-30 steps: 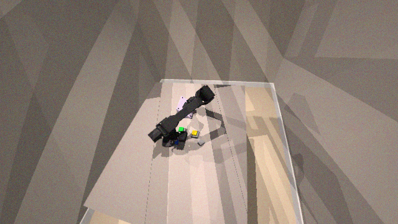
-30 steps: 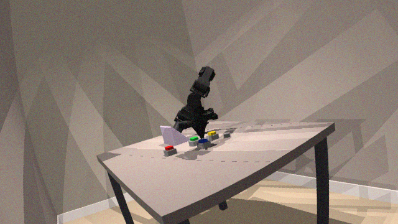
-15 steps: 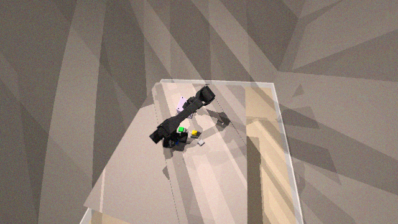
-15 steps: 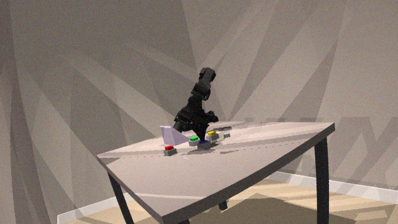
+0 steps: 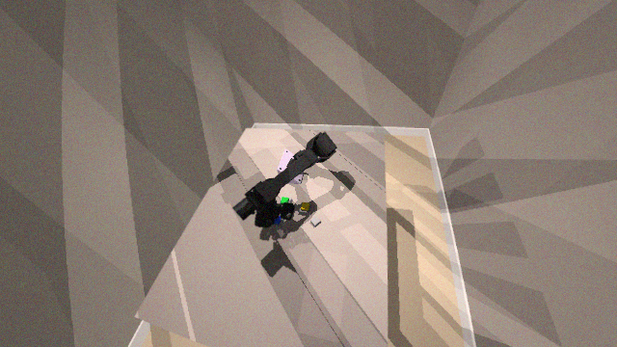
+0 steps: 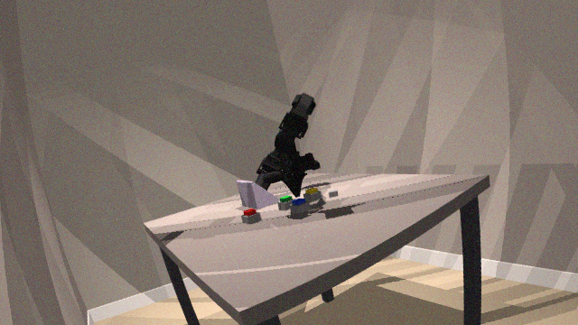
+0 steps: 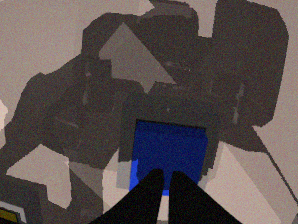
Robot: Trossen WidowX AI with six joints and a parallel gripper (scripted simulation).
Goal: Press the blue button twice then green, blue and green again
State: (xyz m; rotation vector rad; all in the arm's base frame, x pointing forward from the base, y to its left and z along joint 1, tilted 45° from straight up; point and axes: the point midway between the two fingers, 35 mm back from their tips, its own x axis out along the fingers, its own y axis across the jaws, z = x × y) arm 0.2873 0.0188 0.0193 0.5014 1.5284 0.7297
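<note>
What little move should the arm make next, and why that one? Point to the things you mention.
Probably a short move straight down onto the blue button point(image 6: 299, 201) point(image 7: 170, 150). The closed gripper point(image 6: 296, 195) point(image 7: 165, 179) has its fingertips over the near part of that button's cap in the wrist view, and the exterior view shows them low beside it. Blue is among the presses asked for.
</note>
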